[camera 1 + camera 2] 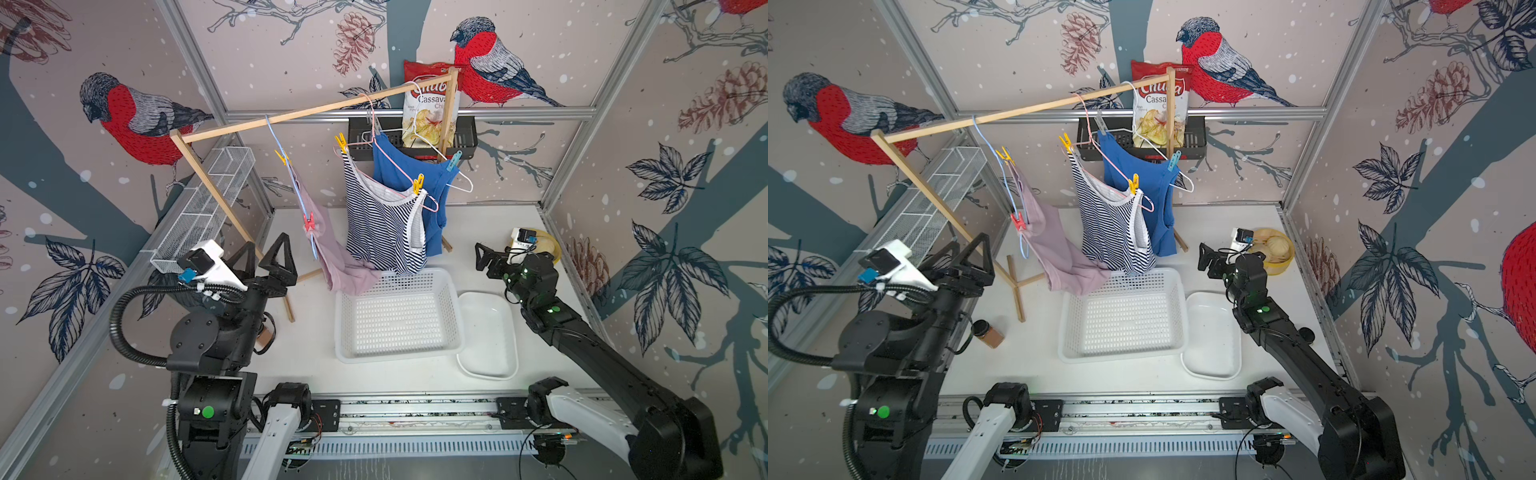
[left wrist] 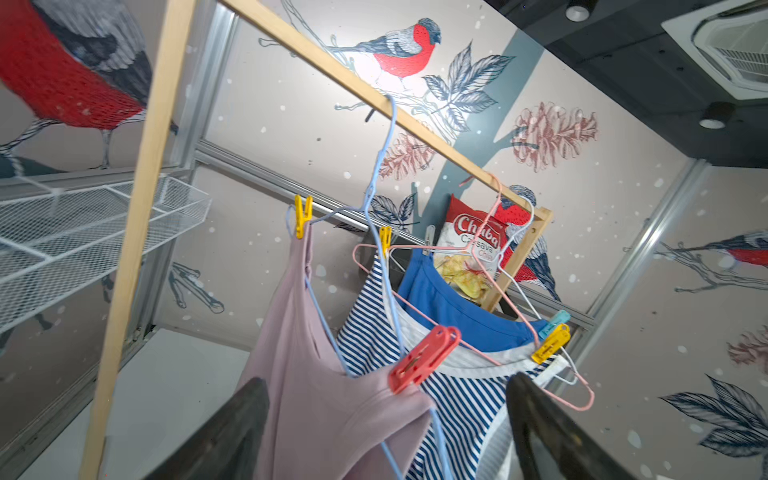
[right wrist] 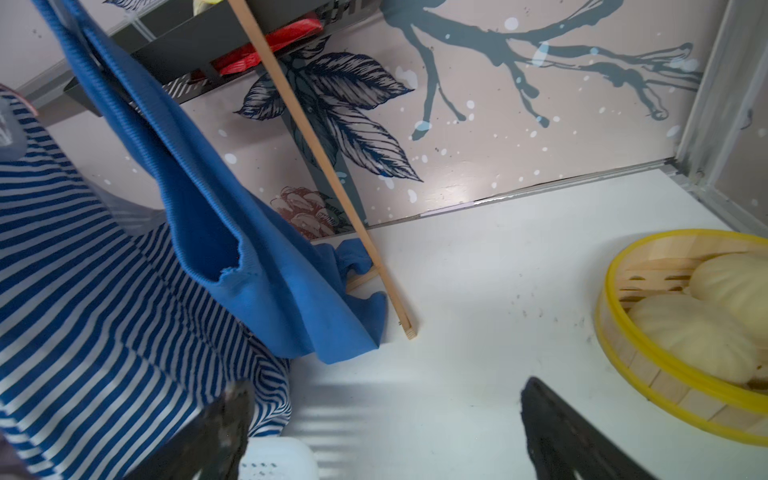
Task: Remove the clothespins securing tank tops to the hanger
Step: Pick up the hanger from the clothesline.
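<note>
White table (image 1: 299, 353) boxed in by bird-print walls (image 1: 291, 62). On one wooden rack (image 1: 291, 114) hang three tank tops (image 1: 382, 224), clipped at the shoulders by six clothespins (image 2: 424, 359): three yellow, one red, one teal, one grey. Left tool (image 1: 266, 258) and right tool (image 1: 484, 258) both gape, empty.
</note>
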